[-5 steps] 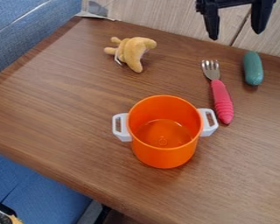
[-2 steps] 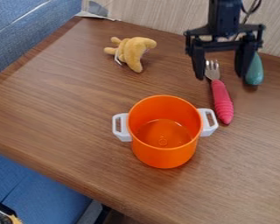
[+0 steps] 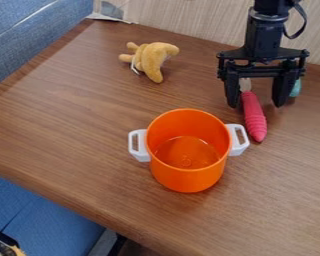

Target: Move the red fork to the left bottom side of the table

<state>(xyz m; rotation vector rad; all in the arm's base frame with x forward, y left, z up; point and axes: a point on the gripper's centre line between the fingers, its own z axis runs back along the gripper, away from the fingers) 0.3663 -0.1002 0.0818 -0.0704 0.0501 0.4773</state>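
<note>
Red fork [image 3: 255,122] appears between spread fingers of pincer [image 3: 255,105]; handle juts toward me, long axis roughly crosswise to closing line. Pincer height unclear.

On the brown surface [image 3: 69,110] stands an orange pot [image 3: 187,172], upright. Seen from this pot, a yellow plush toy [image 3: 151,57] lies between eleven and twelve o'clock, and the red fork [image 3: 255,119] between one and two, under the gripper [image 3: 256,106], whose fingers are wide apart. A green object [image 3: 295,88], partly hidden, lies at the fork's two o'clock.
</note>
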